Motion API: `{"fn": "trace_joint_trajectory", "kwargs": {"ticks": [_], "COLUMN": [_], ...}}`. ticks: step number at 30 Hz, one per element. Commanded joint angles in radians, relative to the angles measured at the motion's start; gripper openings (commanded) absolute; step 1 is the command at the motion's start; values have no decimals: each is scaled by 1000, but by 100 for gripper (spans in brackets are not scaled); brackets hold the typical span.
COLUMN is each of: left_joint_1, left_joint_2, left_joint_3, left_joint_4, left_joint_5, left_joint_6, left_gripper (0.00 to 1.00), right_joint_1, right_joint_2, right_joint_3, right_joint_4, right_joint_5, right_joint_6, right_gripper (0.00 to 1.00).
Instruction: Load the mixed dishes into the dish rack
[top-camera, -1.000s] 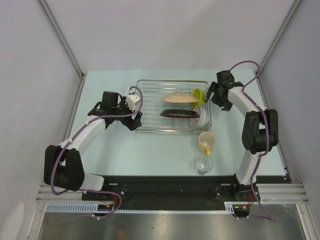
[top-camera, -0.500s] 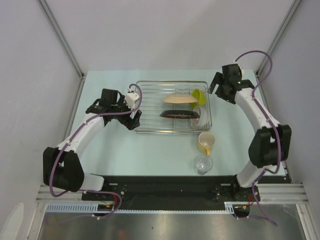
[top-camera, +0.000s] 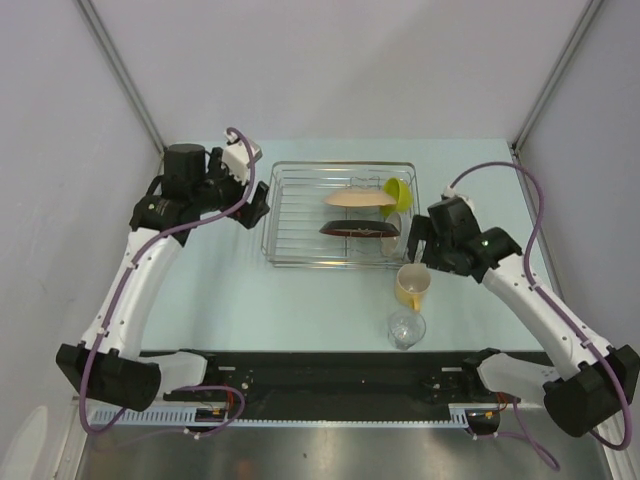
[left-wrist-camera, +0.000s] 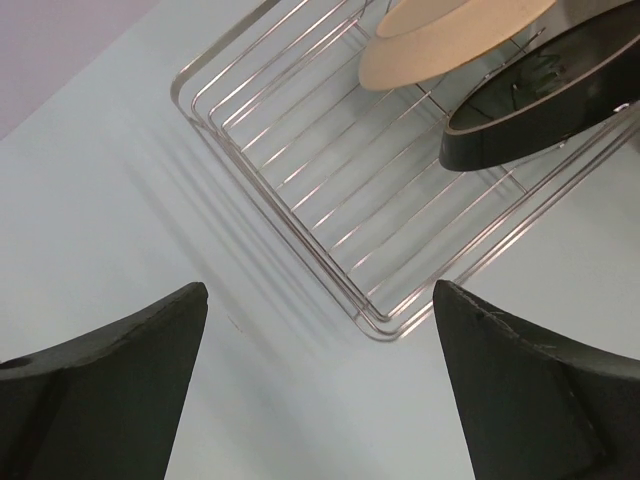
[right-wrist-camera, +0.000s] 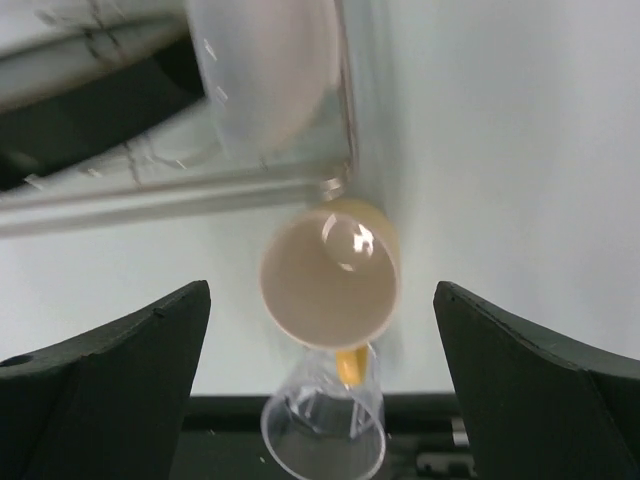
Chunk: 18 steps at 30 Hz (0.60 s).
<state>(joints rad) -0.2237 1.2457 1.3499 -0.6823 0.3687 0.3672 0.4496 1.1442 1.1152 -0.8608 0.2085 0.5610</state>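
Note:
The silver wire dish rack (top-camera: 300, 215) holds a tan plate (top-camera: 355, 198) and a dark-rimmed plate (top-camera: 358, 229), both on edge. A lime-green bowl (top-camera: 397, 191) and a white bowl (top-camera: 393, 226) lean at its right end. A yellow mug (top-camera: 411, 285) and a clear glass (top-camera: 406, 328) stand on the table in front of the rack's right corner. My left gripper (top-camera: 258, 205) hangs open and empty beside the rack's left edge (left-wrist-camera: 300, 150). My right gripper (top-camera: 414, 242) is open above the mug (right-wrist-camera: 330, 280), with the glass (right-wrist-camera: 325, 432) just beyond it.
The black rail of the arm bases (top-camera: 330, 368) runs along the near table edge, close behind the glass. Grey walls and frame posts (top-camera: 125, 80) enclose the table on three sides. The white bowl (right-wrist-camera: 265, 75) and rack wire (right-wrist-camera: 180, 200) lie near my right fingers.
My right arm swung from beyond the rack's right end to above the mug. My left arm rose and drew back left from the rack, its jaws widening slightly.

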Motion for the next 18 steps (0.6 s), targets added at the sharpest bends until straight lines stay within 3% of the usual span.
{"fn": "trace_joint_trajectory", "kwargs": {"ticks": [1, 8, 18], "left_joint_1": [4, 4, 4], "left_joint_2": [-12, -61, -95], "left_joint_3": [87, 74, 58], "left_joint_4": [-117, -118, -129], "left_joint_5": [-42, -63, -60], "left_joint_6": [-63, -73, -77], "left_gripper": [100, 100, 100], "right_joint_1": [32, 43, 44], "right_joint_2": [-79, -100, -15], "right_joint_3": [-116, -209, -284], "right_joint_4": [-75, -69, -12], "right_joint_5": [11, 51, 101], "right_joint_6": [96, 154, 183], "right_gripper": [100, 88, 85]}}
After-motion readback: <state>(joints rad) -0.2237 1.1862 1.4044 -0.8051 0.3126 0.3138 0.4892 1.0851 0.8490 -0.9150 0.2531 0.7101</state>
